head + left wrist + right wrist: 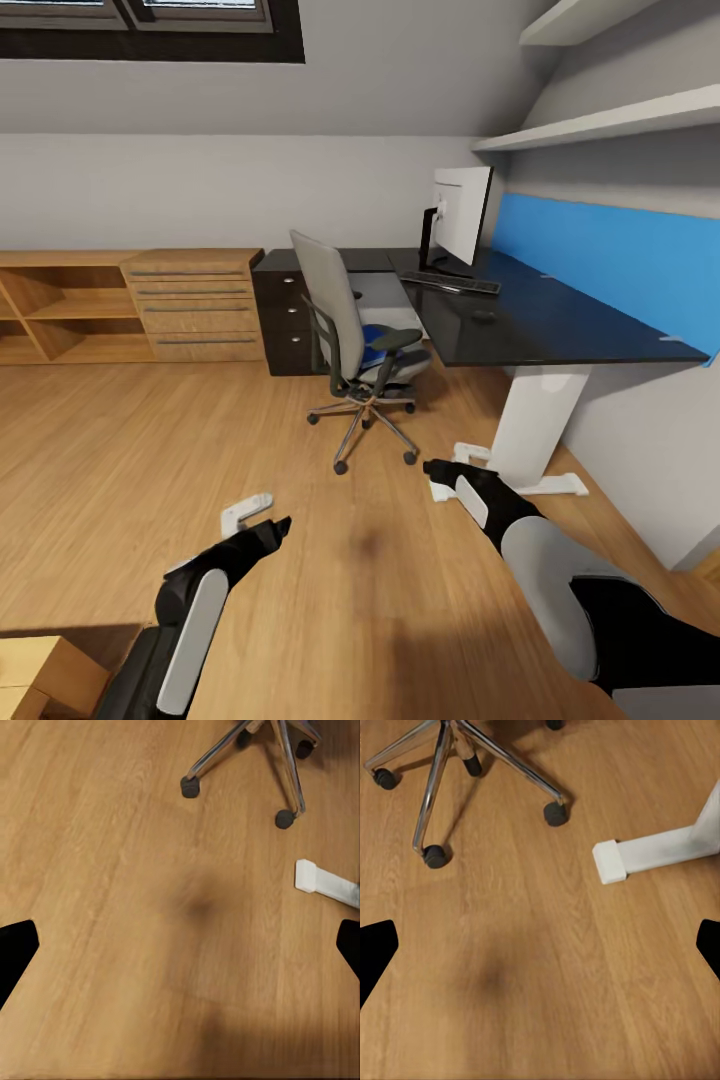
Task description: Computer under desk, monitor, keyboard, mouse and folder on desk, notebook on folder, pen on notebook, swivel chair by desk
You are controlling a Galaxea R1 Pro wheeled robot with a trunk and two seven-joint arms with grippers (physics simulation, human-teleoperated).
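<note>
The swivel chair [345, 330] stands on the wood floor in front of the desk [560, 335], its seat turned toward the desk. The blue folder [376, 338] lies on its seat. On the black desktop the monitor [461, 214] stands at the far end, with the keyboard [451, 283] in front of it and the mouse [484, 316] nearer me. My left gripper [262, 518] and right gripper [450, 472] hover open and empty over the floor, short of the chair's chrome base [450, 765] [247, 750]. The computer, notebook and pen are out of view.
The desk's white leg and foot [535, 440] [652, 855] [326, 881] rest on the floor just beyond my right gripper. A black drawer unit [285, 320] and low wood shelving [130, 305] line the back wall. A blue panel [610, 260] backs the desk. A cardboard box [40, 675] sits near left.
</note>
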